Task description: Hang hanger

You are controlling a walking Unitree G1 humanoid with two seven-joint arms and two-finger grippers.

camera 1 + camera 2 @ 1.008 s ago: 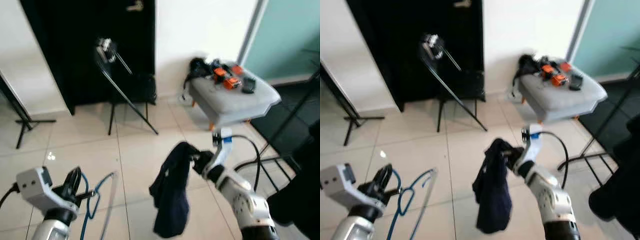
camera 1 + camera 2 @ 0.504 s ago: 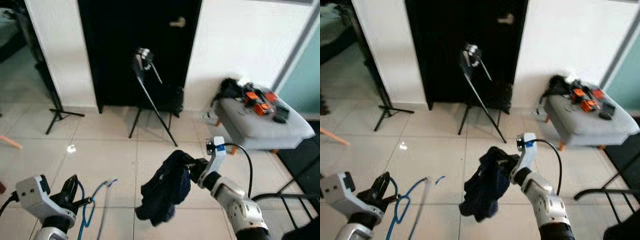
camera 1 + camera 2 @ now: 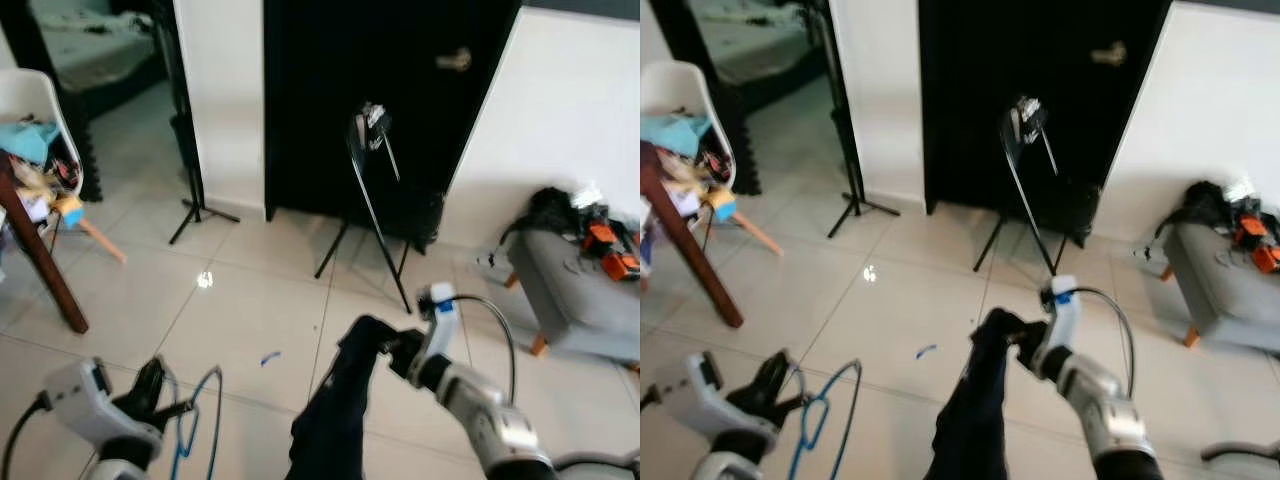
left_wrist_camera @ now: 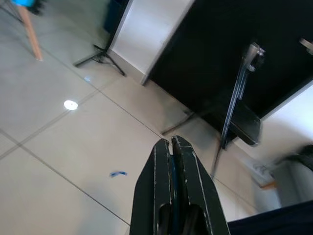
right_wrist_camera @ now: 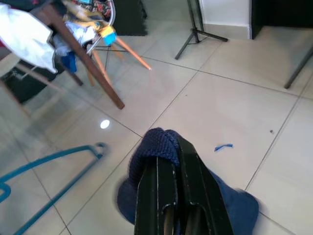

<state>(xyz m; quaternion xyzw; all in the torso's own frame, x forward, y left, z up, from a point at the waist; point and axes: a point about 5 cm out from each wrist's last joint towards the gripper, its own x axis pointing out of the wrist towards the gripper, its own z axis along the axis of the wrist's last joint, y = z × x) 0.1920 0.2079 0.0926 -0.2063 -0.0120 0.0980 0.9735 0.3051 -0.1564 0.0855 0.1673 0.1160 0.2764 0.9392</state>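
My left gripper (image 3: 166, 396) is low at the left, shut on the hook end of a blue wire hanger (image 3: 196, 425) that dangles toward the tiled floor. In the left wrist view its fingers (image 4: 161, 166) are pressed together with a blue wire between them. My right gripper (image 3: 394, 345) is held out in the middle, shut on a dark navy garment (image 3: 335, 415) that droops straight down from it. The right wrist view has the cloth (image 5: 155, 143) bunched over the fingertips and the hanger (image 5: 54, 166) lower down beside it.
A black door (image 3: 330, 90) is ahead with a black folding chair (image 3: 372, 190) in front of it. A grey stool (image 3: 578, 295) with orange items is at the right. A wooden leg (image 3: 40, 265) and a cluttered white chair (image 3: 35, 105) are at the left. A small blue scrap (image 3: 270, 357) lies on the tiles.
The whole view has swung to the left, bringing the chair and a far room into sight. Both grippers keep their hold, and the garment now hangs straighter.
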